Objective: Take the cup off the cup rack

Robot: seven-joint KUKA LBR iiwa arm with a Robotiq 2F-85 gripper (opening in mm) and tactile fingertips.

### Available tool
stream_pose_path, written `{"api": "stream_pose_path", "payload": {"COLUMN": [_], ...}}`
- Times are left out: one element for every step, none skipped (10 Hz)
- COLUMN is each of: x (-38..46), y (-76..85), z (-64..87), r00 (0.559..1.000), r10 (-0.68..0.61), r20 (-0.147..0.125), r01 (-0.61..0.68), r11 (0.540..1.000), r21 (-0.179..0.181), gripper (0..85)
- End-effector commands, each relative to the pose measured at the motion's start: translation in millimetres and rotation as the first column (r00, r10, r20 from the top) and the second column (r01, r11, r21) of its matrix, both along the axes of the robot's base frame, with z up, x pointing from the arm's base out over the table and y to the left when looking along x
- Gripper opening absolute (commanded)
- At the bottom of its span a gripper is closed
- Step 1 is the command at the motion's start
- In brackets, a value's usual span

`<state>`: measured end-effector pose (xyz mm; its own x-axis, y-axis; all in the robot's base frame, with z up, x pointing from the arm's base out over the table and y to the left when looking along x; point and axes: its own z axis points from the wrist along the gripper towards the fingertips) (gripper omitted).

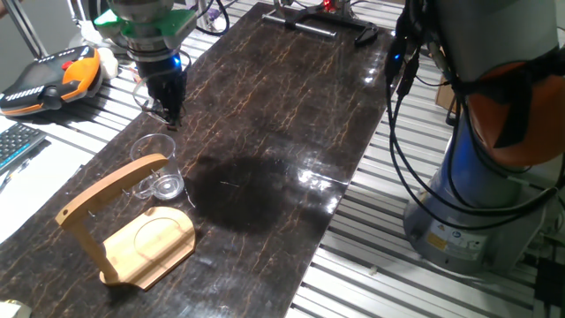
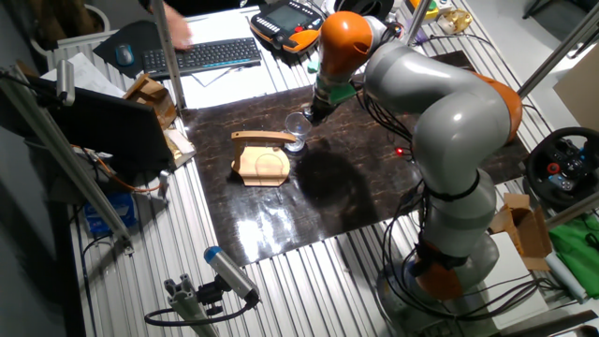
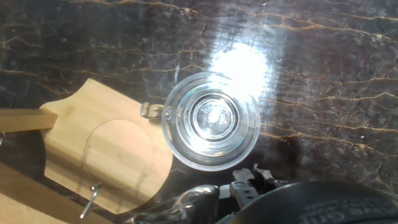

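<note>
Cup [image 3: 211,120] upright on tabletop beside cup rack [image 1: 132,231], pincer [image 1: 168,108] above, shut and empty

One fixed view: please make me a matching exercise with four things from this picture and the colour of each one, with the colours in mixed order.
Things:
1. cup
2. cup rack
3. table
4. handheld controller

Colours:
a. dark with thin brown veins
b. clear, no colour
c. orange and black
d. light wood

Right pairs: 1-b, 2-d, 3-a, 4-c.
</note>
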<state>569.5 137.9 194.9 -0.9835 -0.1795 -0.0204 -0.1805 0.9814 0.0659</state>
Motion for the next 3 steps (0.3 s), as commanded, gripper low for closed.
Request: {"api": "stream_pose_path", "payload": {"x": [1.4, 2.4, 3.6], "y": [1.2, 2.9, 4.7], "z": [0.6, 1.8, 2.9], "r00": [1.000, 1.000, 1.000], "r10": [-0.003, -0.011, -0.019], "r20": [0.003, 0.002, 0.006], "r01": [0.003, 0.011, 0.019], "r11": [1.000, 1.000, 1.000], "r21": [0.001, 0.001, -0.008], "gripper": [2.0, 2.0, 2.0]}}
